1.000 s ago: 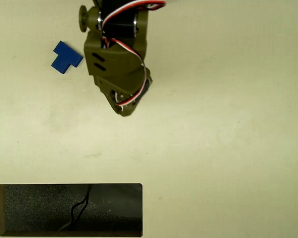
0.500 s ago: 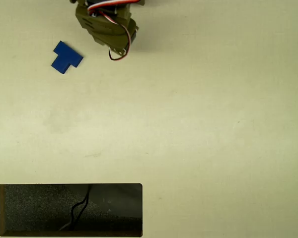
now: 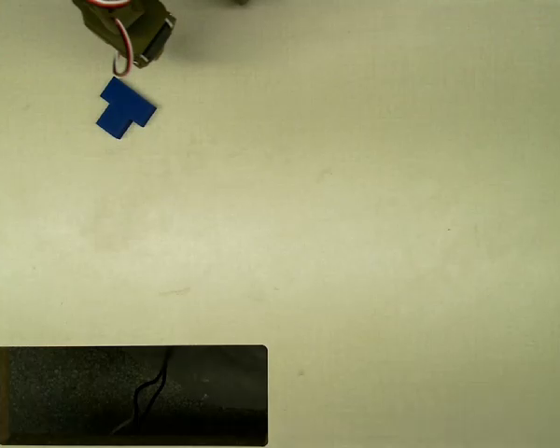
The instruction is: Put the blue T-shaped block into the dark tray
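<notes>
Hand: the olive-green hand [image 3: 131, 33] shows at the top left edge of the overhead view, partly cut off by the frame, with a red-and-white wire looping from it; how far it is open cannot be told, and nothing is seen held in it.

Block: the blue T-shaped block [image 3: 124, 107] lies flat on the pale tabletop [image 3: 355, 205], just below the hand and apart from it, turned at a slant to the frame's edges.

Tray: the dark tray [image 3: 131, 396] sits at the bottom left of the same view, well apart from the block and nearly straight below it, with a thin wavy dark line across its floor.

Step in hand: by the look of it, the approach for the pick, with the block not yet grasped.

Doing it well: the hand would best come down square over the block, turned to match its slant, so the fingers close across two parallel flats and not on a corner.

Risk: a skewed or shallow close could push the flat piece along the smooth tabletop instead of lifting it.
</notes>
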Robot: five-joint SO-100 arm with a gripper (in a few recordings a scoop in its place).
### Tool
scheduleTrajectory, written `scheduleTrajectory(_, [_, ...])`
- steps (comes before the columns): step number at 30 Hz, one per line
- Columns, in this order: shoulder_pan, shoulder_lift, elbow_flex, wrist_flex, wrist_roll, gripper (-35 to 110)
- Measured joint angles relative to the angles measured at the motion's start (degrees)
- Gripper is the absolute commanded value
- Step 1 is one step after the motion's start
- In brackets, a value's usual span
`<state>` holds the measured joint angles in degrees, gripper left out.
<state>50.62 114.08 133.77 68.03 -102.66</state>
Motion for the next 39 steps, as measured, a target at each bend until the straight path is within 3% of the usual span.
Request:
scheduleTrajectory(9, [2.5,-20.4,-10.5,-13.0,-2.5,0])
scheduleTrajectory(18, [-0.3,-27.1,-16.2,-14.2,-2.6,0])
scheduleTrajectory(39, [-28.7,-34.9,-27.7,-15.6,19.3,0])
